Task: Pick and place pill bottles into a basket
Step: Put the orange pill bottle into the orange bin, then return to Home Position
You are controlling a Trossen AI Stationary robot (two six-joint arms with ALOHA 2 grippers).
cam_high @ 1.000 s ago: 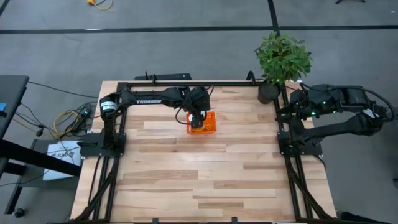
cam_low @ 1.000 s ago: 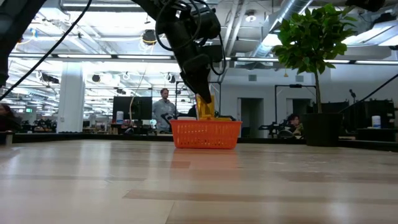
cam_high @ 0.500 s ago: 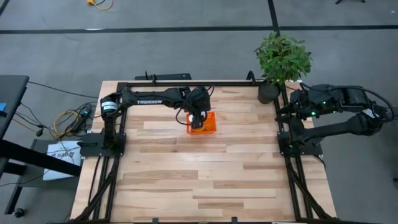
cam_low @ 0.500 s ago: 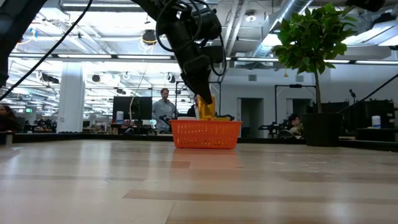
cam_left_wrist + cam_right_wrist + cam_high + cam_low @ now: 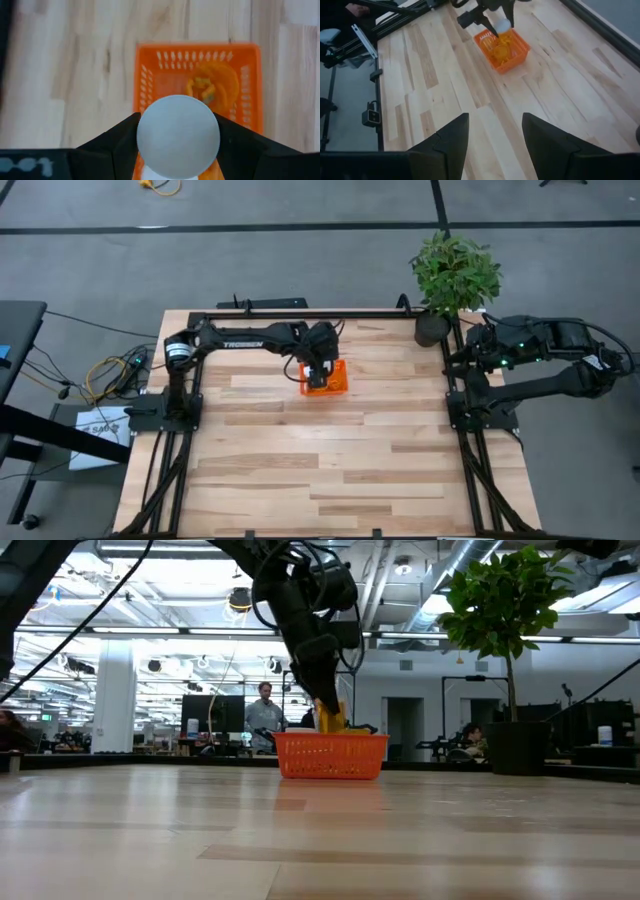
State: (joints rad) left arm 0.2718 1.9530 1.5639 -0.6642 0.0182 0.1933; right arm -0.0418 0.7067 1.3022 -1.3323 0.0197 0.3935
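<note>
I am holding a white-capped amber pill bottle (image 5: 178, 137) in my left gripper (image 5: 178, 145) over the orange mesh basket (image 5: 145, 85); releasing off-centre risks it glancing off the rim.

The surface (image 5: 320, 450) is pale wood in butcher-block strips, framed by dark rails; the orange mesh basket (image 5: 327, 378) sits on it toward the far edge, about midway across. A dark pot with a green plant (image 5: 433, 328) stands at the far right corner.
</note>
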